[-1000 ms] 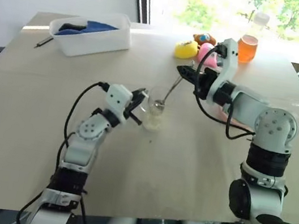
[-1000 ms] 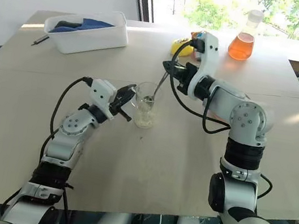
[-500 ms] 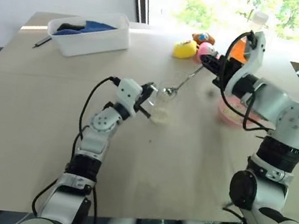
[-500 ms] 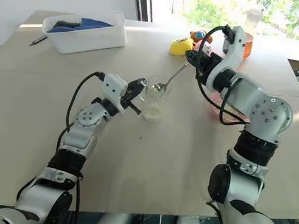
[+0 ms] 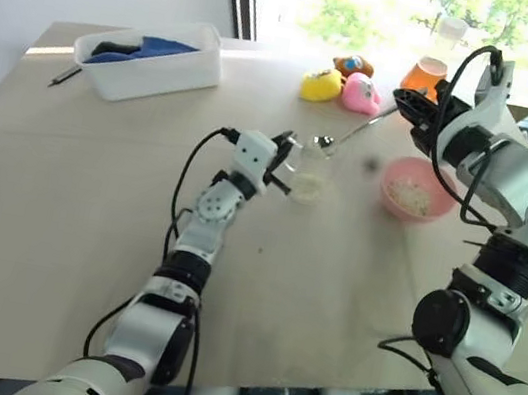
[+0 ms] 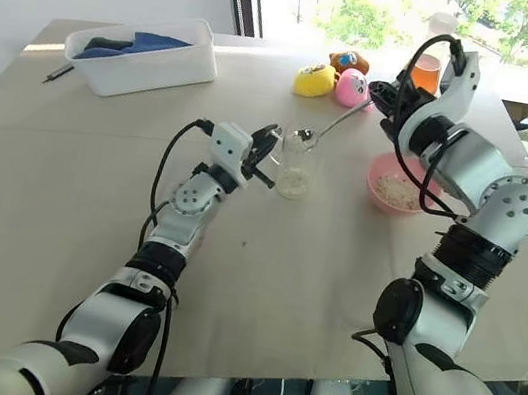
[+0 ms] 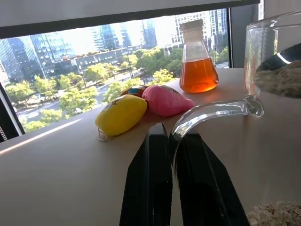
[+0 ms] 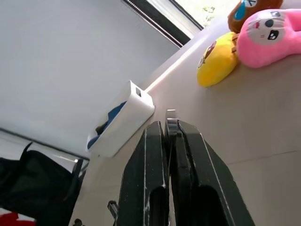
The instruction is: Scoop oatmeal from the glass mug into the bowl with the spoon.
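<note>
Glass mug (image 6: 296, 165) handle pinched in left gripper (image 6: 269, 153); spoon (image 6: 326, 130), in mug, clamped in right gripper (image 6: 390, 98).

Left gripper (image 7: 171, 155) is clamped on the handle of the mug (image 7: 275, 122). Oatmeal (image 7: 275, 214) lies at the mug's base. Behind on the table (image 7: 56, 179): yellow toy (image 7: 121, 115), pink toy (image 7: 165, 100), flask (image 7: 198, 61) of orange liquid.

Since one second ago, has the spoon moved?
Yes. The spoon, gripped by the right claw, has come up within the glass mug; its scoop now sits just below the rim, toward the pink bowl.
</note>
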Tool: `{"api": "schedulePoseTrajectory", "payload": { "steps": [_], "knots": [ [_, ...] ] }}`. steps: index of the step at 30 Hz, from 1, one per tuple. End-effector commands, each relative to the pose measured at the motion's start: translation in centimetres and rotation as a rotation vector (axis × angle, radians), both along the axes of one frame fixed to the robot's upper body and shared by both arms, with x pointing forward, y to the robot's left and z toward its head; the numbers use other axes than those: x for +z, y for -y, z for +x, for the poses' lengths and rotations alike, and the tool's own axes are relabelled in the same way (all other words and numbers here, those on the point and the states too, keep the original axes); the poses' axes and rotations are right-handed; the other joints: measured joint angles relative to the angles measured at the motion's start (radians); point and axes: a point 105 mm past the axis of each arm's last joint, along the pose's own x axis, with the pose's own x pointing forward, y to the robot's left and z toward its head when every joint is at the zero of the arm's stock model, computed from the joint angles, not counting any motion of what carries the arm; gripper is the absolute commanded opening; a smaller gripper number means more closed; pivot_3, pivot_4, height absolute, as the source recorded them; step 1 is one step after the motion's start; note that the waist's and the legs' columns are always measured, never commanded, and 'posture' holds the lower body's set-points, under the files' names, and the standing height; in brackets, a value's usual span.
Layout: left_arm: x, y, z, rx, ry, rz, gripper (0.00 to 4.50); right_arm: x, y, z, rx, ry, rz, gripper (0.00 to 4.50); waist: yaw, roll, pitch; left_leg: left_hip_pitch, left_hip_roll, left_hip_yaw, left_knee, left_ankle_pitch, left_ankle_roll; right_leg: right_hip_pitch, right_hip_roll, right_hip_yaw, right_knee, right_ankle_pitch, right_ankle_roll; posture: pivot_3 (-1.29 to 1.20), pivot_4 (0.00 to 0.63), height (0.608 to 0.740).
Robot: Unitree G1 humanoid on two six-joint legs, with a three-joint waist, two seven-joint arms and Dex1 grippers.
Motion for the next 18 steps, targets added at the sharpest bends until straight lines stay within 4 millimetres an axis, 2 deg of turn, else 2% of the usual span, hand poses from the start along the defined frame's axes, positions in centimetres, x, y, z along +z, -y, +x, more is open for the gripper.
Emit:
{"api": "schedulePoseTrajectory", "payload": {
  "steps": [1, 8, 12, 18],
  "knots": [
    [2.4, -0.2, 0.0, 0.012, 0.101, -0.046, 0.04, 1.9, 1.6, -0.3, -0.053, 0.050, 0.046, 0.00, -0.001, 0.000, 0.000, 0.000, 0.000, 0.000, 0.000, 0.000, 0.000, 0.000, 0.000, 0.000, 0.000, 0.000, 0.000, 0.00, 0.150, 0.740],
    [2.4, -0.7, 0.6, 0.034, 0.066, -0.121, 0.04, 2.1, 2.7, -0.6, -0.084, 0.031, 0.137, 0.00, -0.001, 0.000, 0.000, 0.000, 0.001, 0.000, 0.000, 0.000, 0.000, 0.000, 0.000, 0.000, 0.000, 0.000, 0.000, 0.00, 0.150, 0.740],
    [2.8, -0.1, 0.7, 0.009, 0.077, -0.120, 0.04, 1.9, 3.1, -0.5, -0.093, 0.001, 0.211, 0.00, 0.000, 0.000, 0.000, 0.000, 0.001, 0.000, 0.000, 0.000, 0.000, 0.000, 0.000, 0.000, 0.000, 0.000, 0.000, 0.00, 0.150, 0.740],
    [3.2, 0.8, 0.8, -0.019, 0.080, -0.123, 0.04, 1.2, 2.7, -0.5, -0.095, -0.052, 0.290, 0.00, -0.002, 0.000, 0.000, -0.001, 0.001, 0.000, 0.000, 0.000, 0.000, 0.000, 0.000, 0.000, 0.000, 0.000, 0.000, 0.00, 0.150, 0.740]
  ]
}}
